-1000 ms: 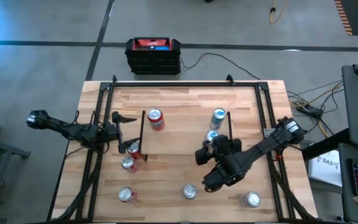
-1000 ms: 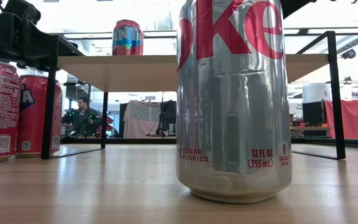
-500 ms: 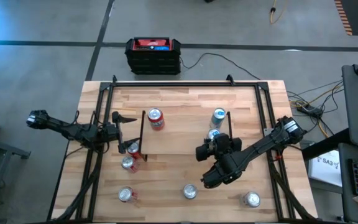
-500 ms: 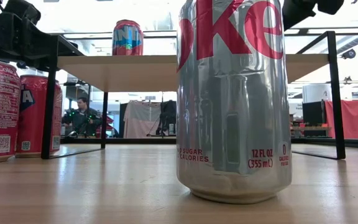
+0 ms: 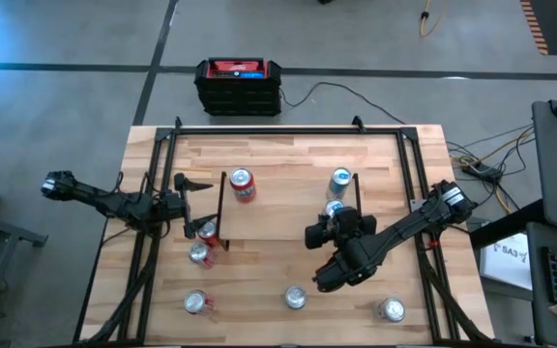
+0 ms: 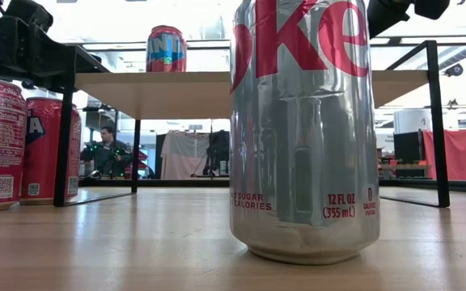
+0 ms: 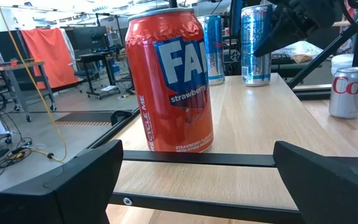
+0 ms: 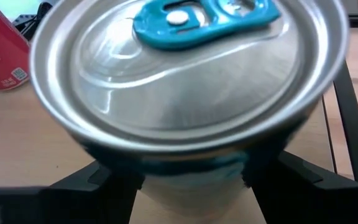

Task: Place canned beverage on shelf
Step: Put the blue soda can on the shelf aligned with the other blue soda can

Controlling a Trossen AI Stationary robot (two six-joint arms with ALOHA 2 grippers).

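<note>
Squeezing the can [image 8: 179,93] between the right fingers [image 8: 104,183], one pressing on each side well below the rim. Sitting right of the middle in the top-down picture, at the right end of the shelf [image 5: 278,220]; not showing whether resting on the board or lifted. Holding the left fingers [image 7: 61,186] wide open and empty at the shelf's left end, facing a red can [image 7: 169,81]. Probably feeling thin, smooth and slippery, heavy if full. Gripping gently around the round side, keeping it straight up.
</note>
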